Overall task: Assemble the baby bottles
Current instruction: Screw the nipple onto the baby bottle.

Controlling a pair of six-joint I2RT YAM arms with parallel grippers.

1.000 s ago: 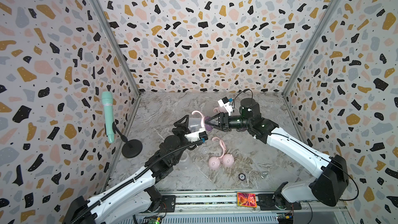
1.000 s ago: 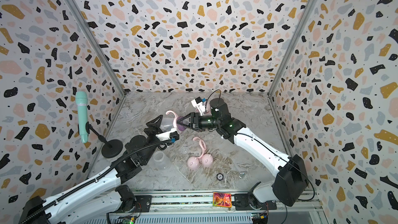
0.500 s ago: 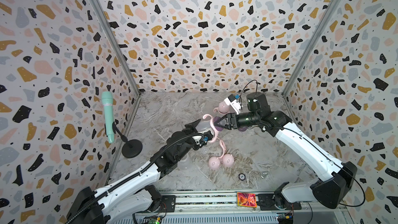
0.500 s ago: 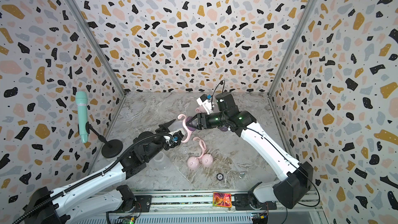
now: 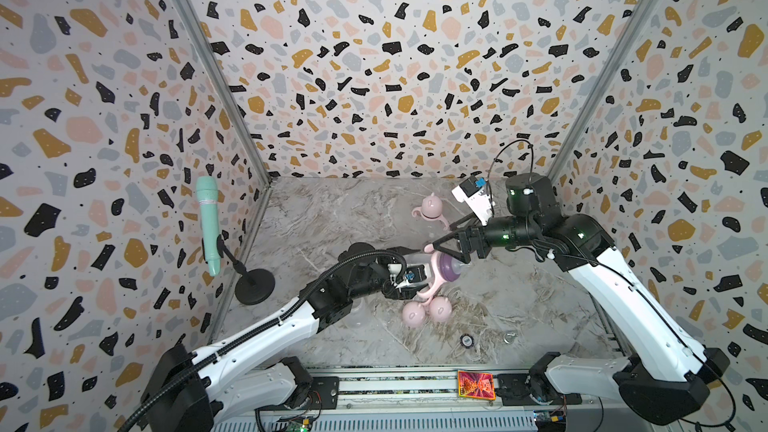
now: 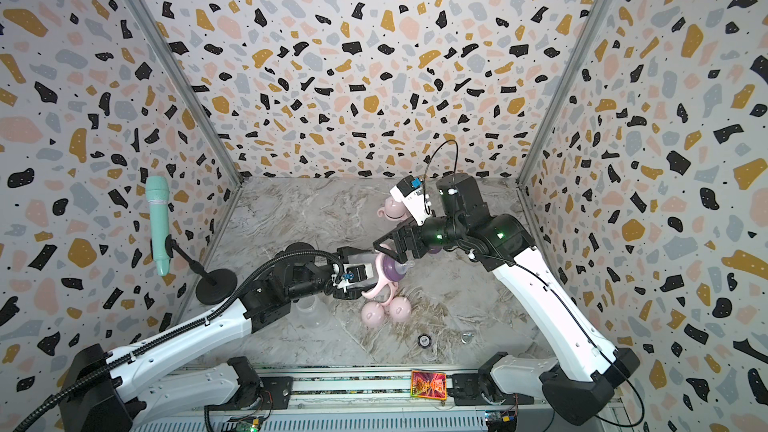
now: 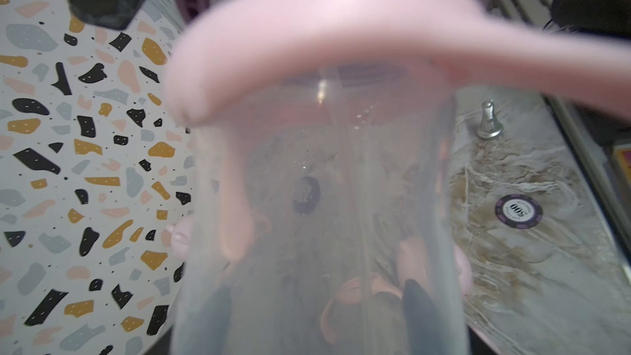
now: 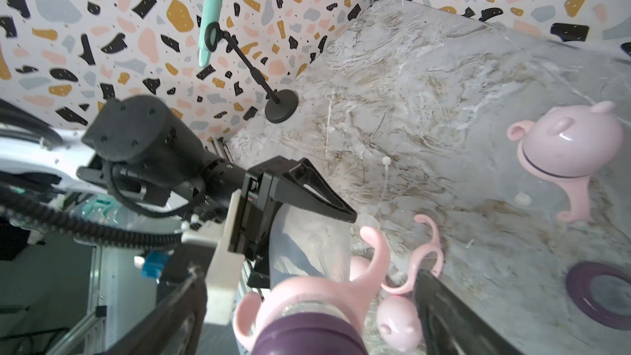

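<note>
My left gripper [image 5: 409, 274] is shut on the clear body of a baby bottle [image 5: 420, 263], held on its side above the table. The bottle carries a pink two-handled ring [image 5: 432, 286] and a purple teat collar [image 5: 449, 265]. My right gripper [image 8: 307, 322] is open, its jaws standing wide on either side of the purple collar [image 8: 307, 334] with gaps. In the left wrist view the bottle [image 7: 324, 216] fills the frame, with my dark fingers [image 7: 420, 312] showing through it. Two pink caps [image 5: 413, 314] lie just below. A capped bottle [image 5: 430, 207] stands at the back.
A bare clear bottle [image 6: 309, 311] stands under my left forearm. A loose pink ring [image 8: 426, 261] and a purple collar [image 8: 601, 295] lie on the marble. A poker chip [image 5: 467, 340] and a silver piece [image 5: 509, 336] sit near the front edge. The mint microphone [image 5: 208, 222] stands at the left wall.
Both arms have carried the bottle to the right and nearer the front, down toward the pink caps. The right gripper's jaws have spread wide off the purple collar.
</note>
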